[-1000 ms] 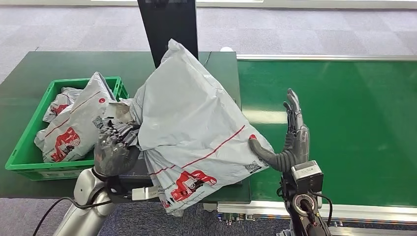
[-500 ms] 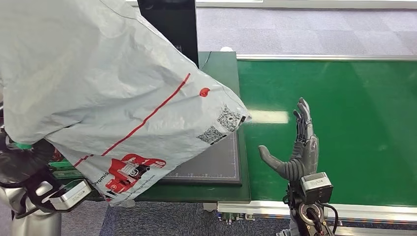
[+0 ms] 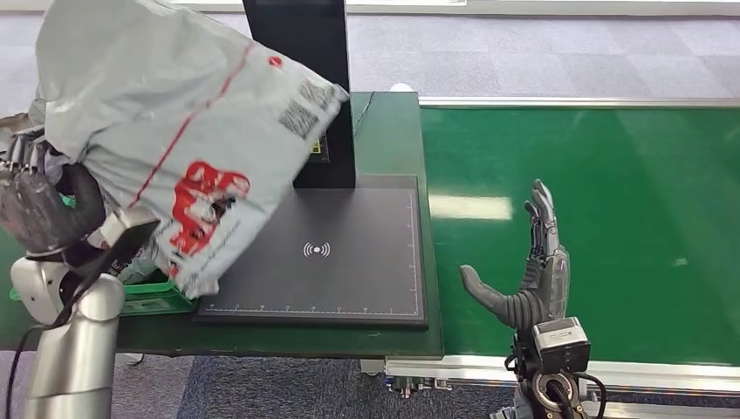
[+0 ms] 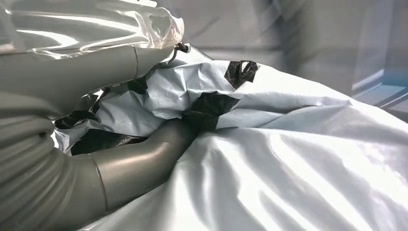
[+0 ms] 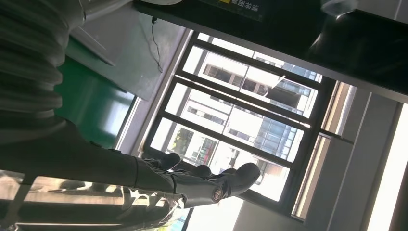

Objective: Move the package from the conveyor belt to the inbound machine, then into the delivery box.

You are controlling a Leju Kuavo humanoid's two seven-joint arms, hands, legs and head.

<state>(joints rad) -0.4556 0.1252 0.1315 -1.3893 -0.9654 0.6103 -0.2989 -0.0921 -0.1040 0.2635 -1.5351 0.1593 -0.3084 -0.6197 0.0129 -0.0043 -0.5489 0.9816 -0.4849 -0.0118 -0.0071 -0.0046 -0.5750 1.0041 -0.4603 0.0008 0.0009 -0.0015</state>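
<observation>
A large grey plastic package with red print and a barcode hangs in the air at the left, above the green crate and the left edge of the scanner pad. My left hand grips its crumpled end; the wrist view shows the thumb pressed into the grey package. The black inbound machine pad with its upright screen post lies bare in the middle. My right hand stands open above the near part of the green conveyor belt, fingers straight up, holding nothing.
A green crate sits at the left under the lifted package, mostly hidden by it. The dark green table carries the pad. Grey carpet lies beyond the table and belt.
My left hand has swung the package up and to the left, off the scanner pad, which is now uncovered. My right hand has stayed open and almost still over the belt.
</observation>
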